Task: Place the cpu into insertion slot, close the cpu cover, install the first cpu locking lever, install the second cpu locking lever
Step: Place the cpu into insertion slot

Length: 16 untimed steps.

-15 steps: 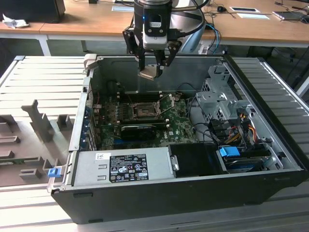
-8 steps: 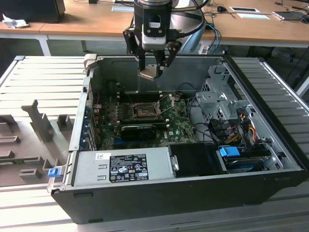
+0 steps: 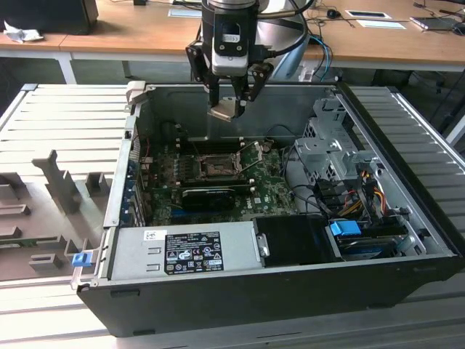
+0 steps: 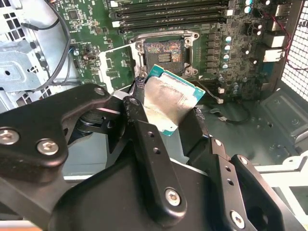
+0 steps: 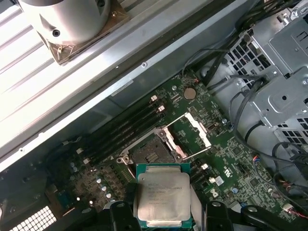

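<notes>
exterior view: the gripper (image 3: 232, 107) hangs over the open computer case (image 3: 407, 240), clamped on the cpu (image 3: 224, 113). The chip is up in the air, well above the insertion slot (image 3: 216, 166) on the green motherboard (image 3: 269, 185).

first wrist view: the cpu (image 5: 162, 199) shows its metal top. The insertion slot (image 5: 149, 153) lies just past it, bare, with nothing seated. The cpu cover (image 5: 198, 130) is flipped open right beside the slot.

second wrist view: the two black fingers (image 4: 139, 120) pinch the cpu (image 4: 168, 103) by its edges. It looks tilted against the board, not flat. The slot (image 4: 163, 52) shows its dark centre.

where things stand: chip not in yet, cover not closed, and I'd say neither lever is done.

what could go wrong: my guess is the tilt. If one corner lands first, the chip could sit crooked or mash the slot's contacts.

also: an edge-only grip looks easy to slip, and the open cover is close enough to catch a finger.
</notes>
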Available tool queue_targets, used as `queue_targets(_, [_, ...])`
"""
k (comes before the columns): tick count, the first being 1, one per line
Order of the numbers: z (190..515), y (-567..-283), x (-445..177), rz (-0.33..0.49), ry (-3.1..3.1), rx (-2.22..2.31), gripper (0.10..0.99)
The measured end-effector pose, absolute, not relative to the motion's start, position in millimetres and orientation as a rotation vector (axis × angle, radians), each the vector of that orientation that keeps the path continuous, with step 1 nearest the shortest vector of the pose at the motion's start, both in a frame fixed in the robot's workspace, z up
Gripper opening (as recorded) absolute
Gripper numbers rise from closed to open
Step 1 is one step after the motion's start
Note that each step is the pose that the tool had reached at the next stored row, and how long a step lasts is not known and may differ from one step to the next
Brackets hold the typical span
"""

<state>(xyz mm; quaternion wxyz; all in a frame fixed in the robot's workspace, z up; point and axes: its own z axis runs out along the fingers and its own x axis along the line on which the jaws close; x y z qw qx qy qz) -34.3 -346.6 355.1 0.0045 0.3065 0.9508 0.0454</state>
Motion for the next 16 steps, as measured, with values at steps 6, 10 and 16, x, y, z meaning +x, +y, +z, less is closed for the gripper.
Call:
queue_targets(6, [354.3, -346.6, -34.3, 0.142, 2.964, 1.001, 0.525])
queue_targets(10, [353.7, -346.6, -34.3, 0.142, 2.955, 1.024, 0.525])
queue_targets(16, [351.7, -346.6, -34.3, 0.140, 2.904, 1.150, 0.525])
